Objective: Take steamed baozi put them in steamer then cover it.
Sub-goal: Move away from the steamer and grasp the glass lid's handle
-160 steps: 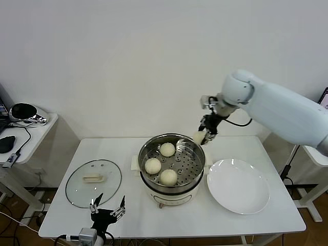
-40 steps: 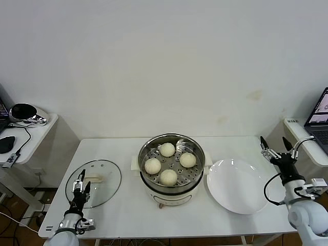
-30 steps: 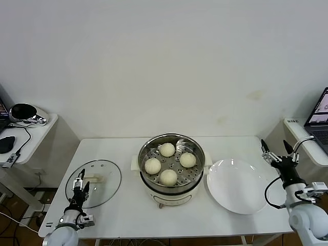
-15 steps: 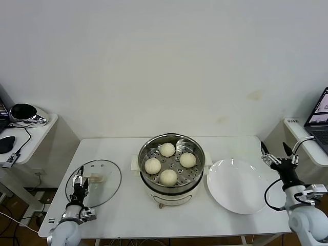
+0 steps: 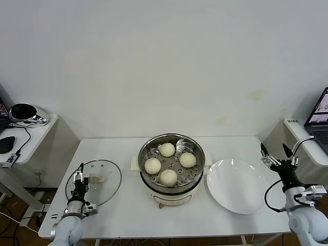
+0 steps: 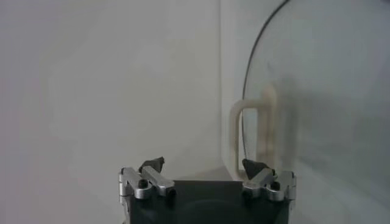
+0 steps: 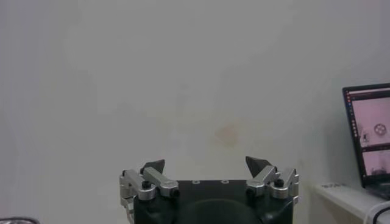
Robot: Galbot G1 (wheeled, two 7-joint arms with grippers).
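Note:
Several cream-white baozi (image 5: 167, 149) lie on the perforated tray of the steel steamer (image 5: 148, 148) at the table's middle. The glass cover (image 5: 105, 187) lies flat on the table to the left, its cream handle (image 5: 95, 179) facing up. My left gripper (image 5: 78, 177) stands open at the cover's near-left edge, fingers pointing level. In the left wrist view the left gripper (image 6: 204, 164) holds nothing, with the cover (image 6: 317, 91) and its handle (image 6: 250, 134) just beyond. My right gripper (image 5: 279, 154) is open and empty off the table's right end. The right gripper (image 7: 206, 163) faces the bare wall.
An empty white plate (image 5: 238, 187) sits right of the steamer. A side table (image 5: 20, 130) with a mouse and cables stands at far left. At far right is a shelf with a laptop (image 5: 320, 110), which also shows as a laptop (image 7: 368, 137) in the right wrist view.
The baozi my right gripper held over the steamer now lies inside it. The right arm has withdrawn to the right. The left gripper has shifted a good way along the cover's edge.

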